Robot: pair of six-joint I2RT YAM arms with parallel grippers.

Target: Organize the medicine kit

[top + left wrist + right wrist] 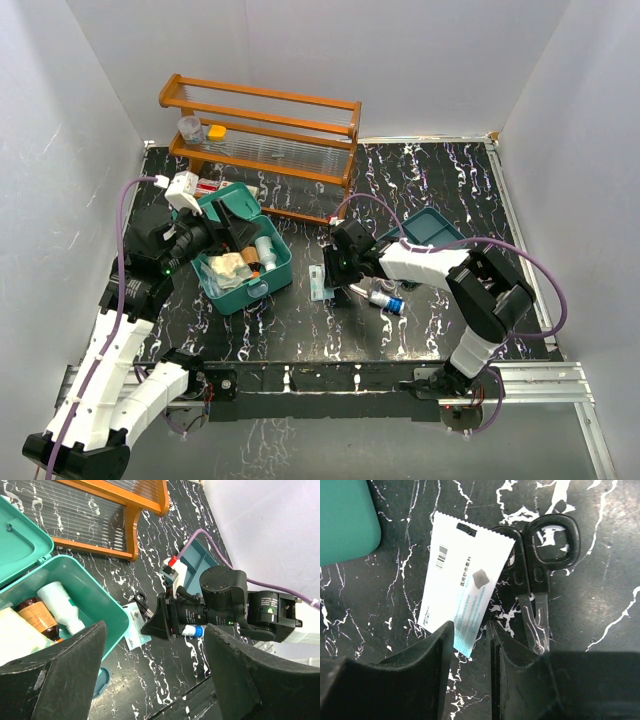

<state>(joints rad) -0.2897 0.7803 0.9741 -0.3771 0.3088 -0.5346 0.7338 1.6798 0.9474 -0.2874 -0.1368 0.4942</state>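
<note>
Limp and flat, the sachet [462,590] at three o'clock of the medicine kit [284,268] wanted an edge pinch, where the right gripper [470,628] stood narrow, hold uncertain; the left gripper [155,627] gaped empty.

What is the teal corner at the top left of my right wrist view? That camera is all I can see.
Observer: Most likely the medicine kit. It sits with its lid open, right beside the sachet.
Operator: Anything in it already?
Observer: Yes, a white bottle and an amber bottle lie inside.
Operator: Where is the left arm?
Observer: The left gripper hovers open over the kit, holding nothing.
</note>
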